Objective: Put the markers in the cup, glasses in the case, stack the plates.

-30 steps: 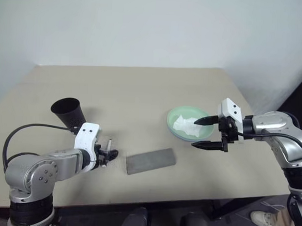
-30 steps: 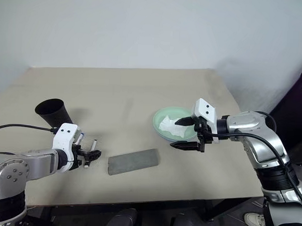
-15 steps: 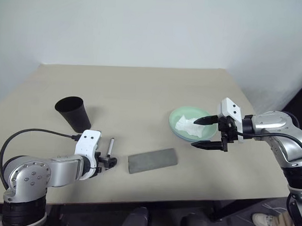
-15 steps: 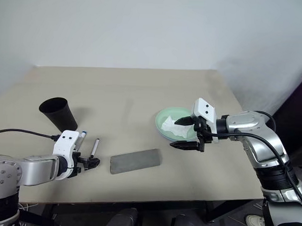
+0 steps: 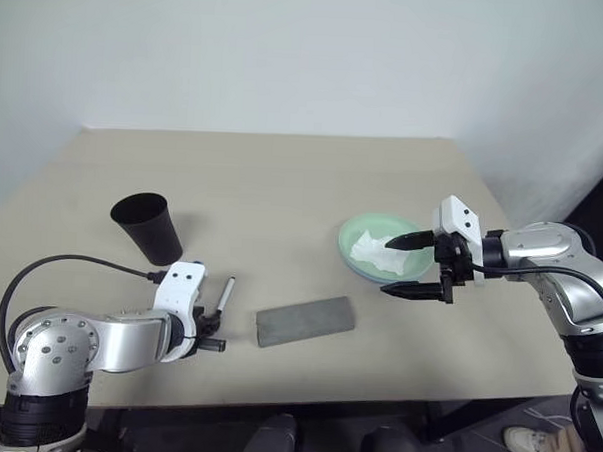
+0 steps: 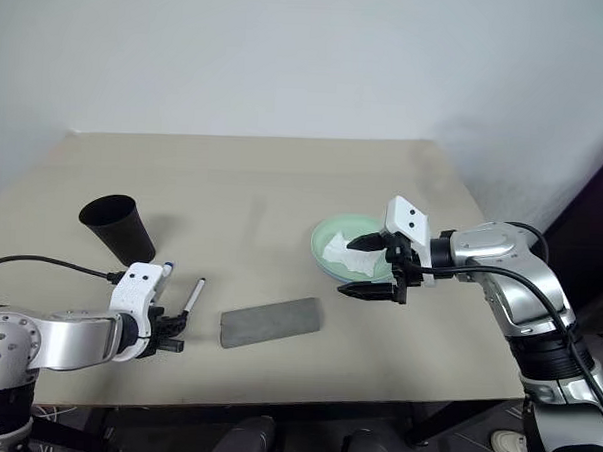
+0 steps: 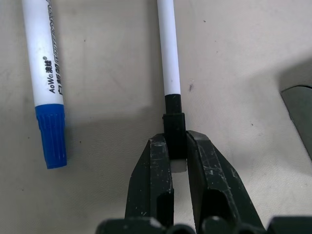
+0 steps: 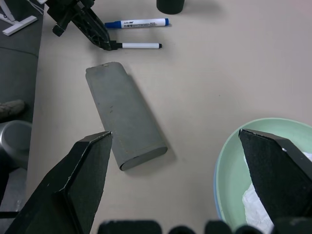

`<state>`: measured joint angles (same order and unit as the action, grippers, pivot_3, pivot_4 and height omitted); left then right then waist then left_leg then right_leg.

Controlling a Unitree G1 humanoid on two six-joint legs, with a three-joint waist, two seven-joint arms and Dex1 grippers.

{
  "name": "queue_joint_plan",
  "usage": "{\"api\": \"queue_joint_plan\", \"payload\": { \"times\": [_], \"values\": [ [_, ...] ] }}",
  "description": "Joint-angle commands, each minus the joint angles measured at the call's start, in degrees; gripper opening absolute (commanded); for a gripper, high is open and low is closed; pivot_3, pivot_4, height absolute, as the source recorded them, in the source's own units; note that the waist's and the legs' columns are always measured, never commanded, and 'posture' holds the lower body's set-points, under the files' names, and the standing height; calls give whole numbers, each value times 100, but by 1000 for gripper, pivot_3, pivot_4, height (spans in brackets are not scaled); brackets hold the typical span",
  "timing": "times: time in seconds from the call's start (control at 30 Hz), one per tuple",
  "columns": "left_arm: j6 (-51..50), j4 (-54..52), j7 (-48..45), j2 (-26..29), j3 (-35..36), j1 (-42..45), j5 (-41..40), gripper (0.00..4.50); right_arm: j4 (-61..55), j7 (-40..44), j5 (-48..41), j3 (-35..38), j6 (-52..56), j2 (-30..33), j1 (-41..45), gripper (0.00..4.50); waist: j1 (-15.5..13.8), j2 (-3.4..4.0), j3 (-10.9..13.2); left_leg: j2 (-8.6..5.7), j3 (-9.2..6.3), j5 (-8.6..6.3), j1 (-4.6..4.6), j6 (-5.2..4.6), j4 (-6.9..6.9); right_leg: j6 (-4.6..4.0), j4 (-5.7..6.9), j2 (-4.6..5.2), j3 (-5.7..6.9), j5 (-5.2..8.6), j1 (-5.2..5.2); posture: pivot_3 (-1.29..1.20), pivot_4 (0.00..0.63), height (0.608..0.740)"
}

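My left gripper (image 7: 174,142) is shut on the black end of the black-capped marker (image 7: 168,53), which lies flat on the table. The blue-capped marker (image 7: 43,68) lies alongside it, untouched. Just behind them stands the black cup (image 5: 147,227), upright and apart from the gripper. The grey case (image 5: 304,320) lies closed at the table's middle front. The pale green plate (image 5: 366,232) rests on the light blue plate (image 5: 365,275) at the right. My right gripper (image 5: 390,266) hovers open at the plates' near edge, holding nothing. The glasses are out of view.
A crumpled white tissue (image 5: 373,249) lies in the green plate. The table's front edge (image 5: 304,394) runs close below the case and my left gripper. A black cable (image 5: 75,266) loops from the left arm near the cup.
My left gripper has closed from open onto the black marker's end, and its wrist has rolled. The right arm has stayed still.
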<state>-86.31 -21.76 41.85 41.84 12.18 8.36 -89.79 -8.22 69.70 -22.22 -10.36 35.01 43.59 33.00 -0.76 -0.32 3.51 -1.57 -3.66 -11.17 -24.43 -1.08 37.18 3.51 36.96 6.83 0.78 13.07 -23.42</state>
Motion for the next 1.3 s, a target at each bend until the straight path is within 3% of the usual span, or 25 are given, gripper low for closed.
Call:
{"api": "queue_joint_plan", "payload": {
  "times": [0.03, 0.23, 0.4, 0.53, 0.7, 0.8, 0.87, 1.13, 1.3],
  "values": [
    [160, -83, -188, 261, -343, 179, -135, 23, -148, -41, -23, 86, -62, -16, 112, 4500, -2, 0, 0, 0, 1, 0, 0, 0, -1, 0, -1, 0, 0, 0, 0, 0, 0, 704],
    [806, -616, -1435, 520, -502, 470, 895, 23, -147, -65, -25, 75, -62, -46, 111, 4500, -2, 0, 0, 1, 6, 0, -3, 1, -2, 0, -1, -2, 1, 0, -4, 0, 0, 704],
    [2199, -847, -3678, 851, -317, 279, 2244, 23, -156, -96, -24, 61, -54, -81, 108, 4500, 6, 2, 0, 3, 20, 1, -4, 2, -15, -10, -5, 0, -2, -6, -4, 0, 0, 704],
    [3965, -331, -5346, 1250, -8, -137, 3801, 23, -159, -116, -25, 60, -32, -103, 115, 4500, 18, 6, 2, 10, 28, 0, -4, 2, -27, -11, -9, -2, -3, -5, -12, 0, 0, 704],
    [4825, 441, -5932, 1052, 534, 415, 4317, 23, -132, -147, -11, 42, -21, -149, 151, 4500, -18, 6, 4, 13, 24, 0, -4, 2, -29, -6, -21, -2, 7, -3, -14, 0, 0, 704],
    [4508, 841, -6344, 1231, 796, 1075, 4039, 23, -146, -174, -13, 36, -5, -180, 159, 4500, -21, -2, 4, 13, 18, 0, -6, 1, -25, -4, -20, -3, 13, -3, -12, 0, 0, 704],
    [4971, 1046, -6974, 1405, 750, 1273, 4409, 23, -152, -192, -22, 37, 5, -204, 164, 4500, 5, -1, 3, 13, 20, 0, -6, 2, -23, -3, -20, -3, 13, -3, -12, 0, 0, 704],
    [8134, 3484, -9960, 3039, -781, 2156, 7199, 23, 36, -314, 27, 52, -69, -361, 355, 4500, 56, 8, 7, 21, 39, 0, -6, 3, -39, -4, -16, -11, 5, -3, -16, 0, 0, 704],
    [10358, 5731, -10983, 3185, -1838, 4021, 8880, 23, 205, -284, 84, 20, -168, -418, 448, 4500, 2, -4, 8, 24, 45, -1, -7, 2, -33, -2, -20, -9, 8, -3, -22, 0, 0, 704]
  ]
}}
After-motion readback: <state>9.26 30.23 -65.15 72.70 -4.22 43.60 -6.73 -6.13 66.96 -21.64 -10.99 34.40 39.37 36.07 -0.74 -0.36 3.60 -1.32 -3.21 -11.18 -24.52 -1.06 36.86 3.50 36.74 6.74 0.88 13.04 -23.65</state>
